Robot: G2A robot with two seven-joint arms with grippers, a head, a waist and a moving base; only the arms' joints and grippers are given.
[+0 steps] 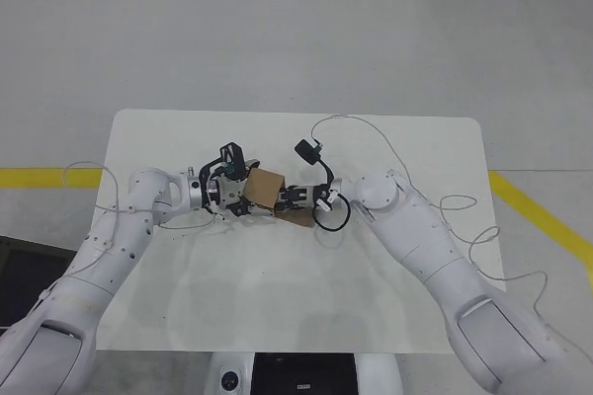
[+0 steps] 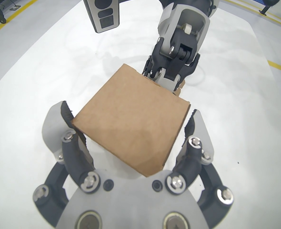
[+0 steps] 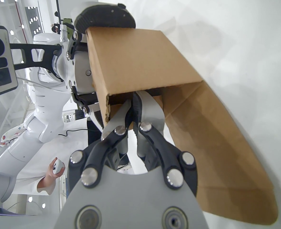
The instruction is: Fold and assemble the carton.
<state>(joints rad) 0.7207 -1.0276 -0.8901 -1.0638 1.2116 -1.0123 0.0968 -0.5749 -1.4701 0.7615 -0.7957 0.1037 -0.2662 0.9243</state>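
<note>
Carton [image 1: 265,185] between claws, left claw [image 2: 129,113] wide, open around its sides, right claw [image 3: 135,101] narrow, pinching its edge

The carton [image 1: 265,186] is closed in at both ends: the left pincer [image 2: 129,114] is open around one end, and the right pincer [image 3: 134,101] is clamped at the open end, beside a wide flap [image 3: 214,144]. A black cable loop [image 1: 328,222] hangs by the right wrist. Passing room is the bare tabletop [image 1: 296,286] nearer the robot and beyond the carton.
</note>
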